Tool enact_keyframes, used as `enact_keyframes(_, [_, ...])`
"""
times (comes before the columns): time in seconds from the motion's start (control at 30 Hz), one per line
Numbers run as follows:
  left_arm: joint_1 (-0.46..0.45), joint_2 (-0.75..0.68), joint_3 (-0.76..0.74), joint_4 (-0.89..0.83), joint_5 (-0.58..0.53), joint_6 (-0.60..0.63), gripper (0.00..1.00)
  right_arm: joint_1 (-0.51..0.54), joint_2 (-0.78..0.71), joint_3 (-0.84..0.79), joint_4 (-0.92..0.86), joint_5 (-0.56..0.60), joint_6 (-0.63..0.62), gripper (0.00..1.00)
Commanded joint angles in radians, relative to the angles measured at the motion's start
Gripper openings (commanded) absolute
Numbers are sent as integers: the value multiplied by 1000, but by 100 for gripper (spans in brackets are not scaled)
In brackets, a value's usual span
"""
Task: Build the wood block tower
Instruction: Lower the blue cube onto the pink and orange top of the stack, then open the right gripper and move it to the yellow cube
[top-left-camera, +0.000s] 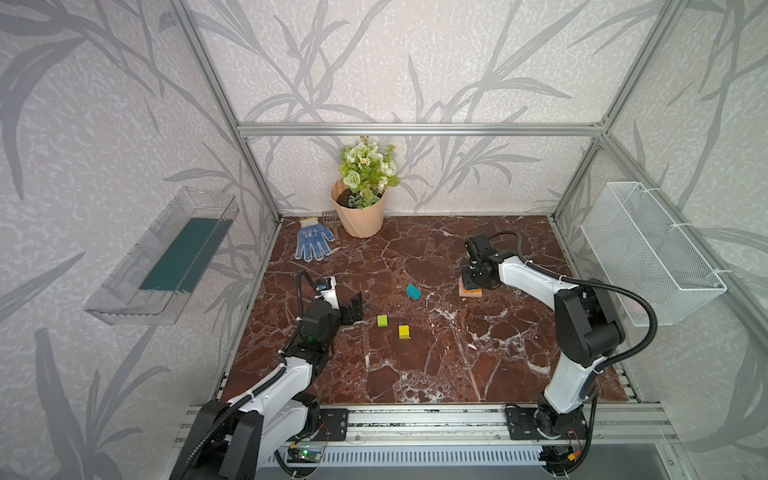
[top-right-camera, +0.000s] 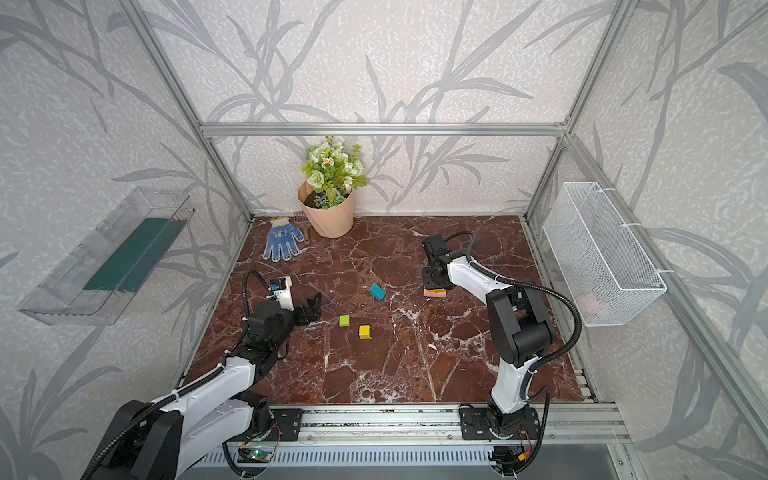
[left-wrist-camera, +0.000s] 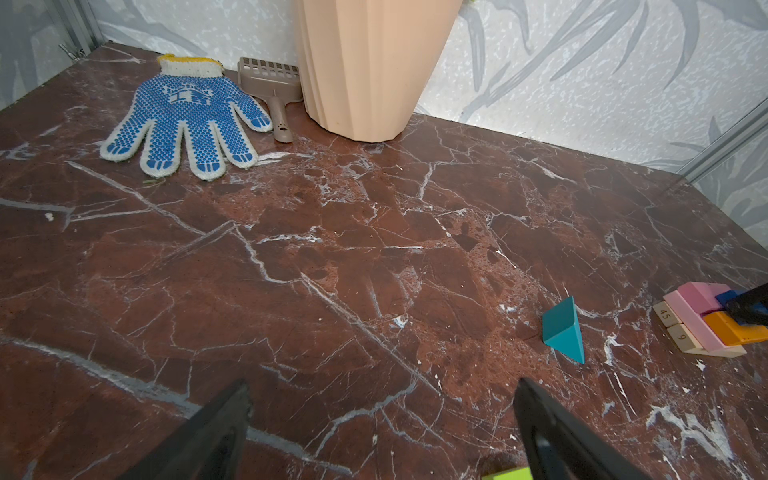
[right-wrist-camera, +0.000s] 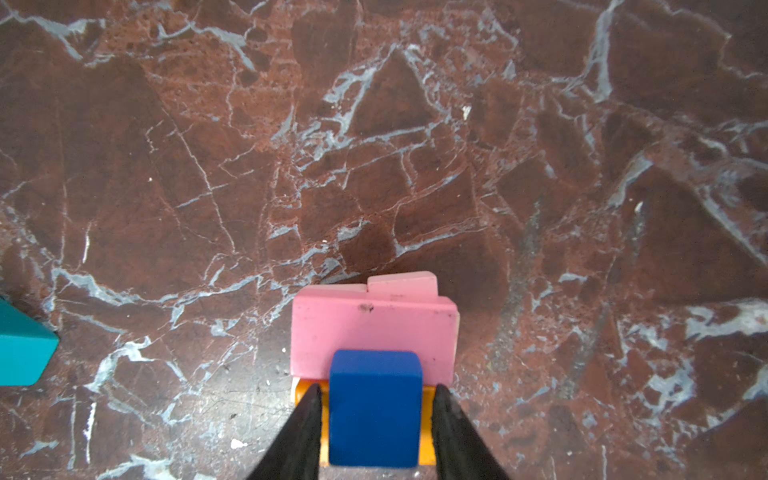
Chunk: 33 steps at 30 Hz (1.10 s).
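The right pincer (right-wrist-camera: 377, 390) straddles the blue cube (right-wrist-camera: 374, 407) narrowly. A sliver of orange shows between each finger and the cube, so nothing is squeezed. The cube sits on the orange block (left-wrist-camera: 731, 328) of the tower (top-left-camera: 473, 293), with pink bars (right-wrist-camera: 374, 324) and plain-wood bars (left-wrist-camera: 675, 330) beneath, on the right of the tabletop (top-left-camera: 415, 374). The left pincer (left-wrist-camera: 384, 384) gapes wide and empty over the tabletop's left side. Between the arms lie a teal block (top-left-camera: 413, 291), a lime cube (top-left-camera: 382, 320) and a yellow cube (top-left-camera: 404, 331), each apart.
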<state>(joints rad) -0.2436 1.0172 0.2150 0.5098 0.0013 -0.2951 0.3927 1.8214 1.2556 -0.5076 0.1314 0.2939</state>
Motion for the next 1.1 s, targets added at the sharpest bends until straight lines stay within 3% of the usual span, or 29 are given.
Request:
enact_keyframes(0.0, [-5, 3, 36, 26, -6, 11, 99, 9, -6, 9, -37, 4, -2, 44])
enact_keyframes(0.2, [-6, 3, 36, 26, -8, 11, 100, 25, -100, -23, -45, 14, 13, 51])
enact_keyframes(0.5, [-6, 6, 38, 22, -9, 11, 100, 88, -356, -146, 12, 27, 60, 66])
enact_keyframes(0.67, [-7, 5, 38, 24, -14, 10, 100, 289, -424, -193, 76, 114, 128, 67])
enact_keyframes(0.87, [-7, 6, 38, 22, -23, 8, 99, 598, -318, -205, 188, 236, 287, 69])
enact_keyframes(1.07, [-8, -5, 31, 22, -24, 7, 99, 738, -73, -67, 121, 275, 384, 69])
